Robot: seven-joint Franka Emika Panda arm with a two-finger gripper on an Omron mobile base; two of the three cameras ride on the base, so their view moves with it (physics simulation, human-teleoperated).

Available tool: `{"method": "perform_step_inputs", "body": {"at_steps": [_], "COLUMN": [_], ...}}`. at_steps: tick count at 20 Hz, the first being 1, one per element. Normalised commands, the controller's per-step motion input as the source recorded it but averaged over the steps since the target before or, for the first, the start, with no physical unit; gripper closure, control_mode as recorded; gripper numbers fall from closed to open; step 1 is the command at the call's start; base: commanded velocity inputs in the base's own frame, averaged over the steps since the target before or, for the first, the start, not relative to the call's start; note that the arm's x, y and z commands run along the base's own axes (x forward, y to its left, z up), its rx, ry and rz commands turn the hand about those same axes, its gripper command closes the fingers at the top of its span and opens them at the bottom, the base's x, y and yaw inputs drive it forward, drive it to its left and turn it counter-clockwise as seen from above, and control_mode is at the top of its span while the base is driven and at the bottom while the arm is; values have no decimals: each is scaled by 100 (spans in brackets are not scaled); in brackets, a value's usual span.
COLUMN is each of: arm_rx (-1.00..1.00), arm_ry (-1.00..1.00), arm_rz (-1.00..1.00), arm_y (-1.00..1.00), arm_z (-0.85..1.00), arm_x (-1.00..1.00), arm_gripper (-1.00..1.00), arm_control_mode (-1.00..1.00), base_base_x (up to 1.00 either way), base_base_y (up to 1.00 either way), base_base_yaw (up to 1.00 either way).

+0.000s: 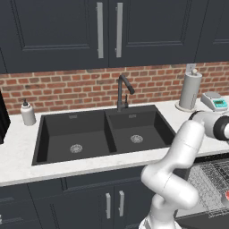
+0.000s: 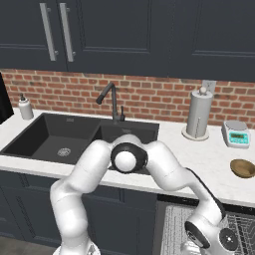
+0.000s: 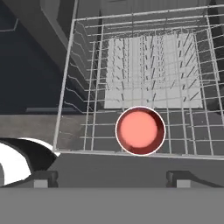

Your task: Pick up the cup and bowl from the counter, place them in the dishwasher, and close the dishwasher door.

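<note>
A red cup stands upright in the grey wire rack of the open dishwasher, near the rack's front edge; a sliver of the cup also peeks out at the right edge of the left base view. My gripper hangs above it, open, its fingertips wide apart and holding nothing. The brown bowl sits on the white counter at the far right, in front of the scale. I cannot tell the dishwasher door apart from the dark surfaces around the rack.
A black double sink with a dark tap is set in the counter. A paper towel roll and a small scale stand at the back right, a soap bottle at the left. Dark handled cupboards hang above.
</note>
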Motion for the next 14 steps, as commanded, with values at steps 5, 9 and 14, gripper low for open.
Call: {"method": "perform_step_inputs", "body": {"at_steps": [5, 9, 14], "arm_rx": [-5, -4, -2], "arm_ry": [-5, -9, -17], "arm_rz": [0, 0, 0], "arm_y": [-6, -15, -31], "arm_z": [100, 100, 100], "arm_x": [-88, -76, -17], "arm_gripper": [-100, -100, -100], "arm_control_mode": [-100, -100, -100], "base_base_x": [0, 0, 0], "base_base_y": [0, 0, 0], "base_base_yaw": [0, 0, 0]}}
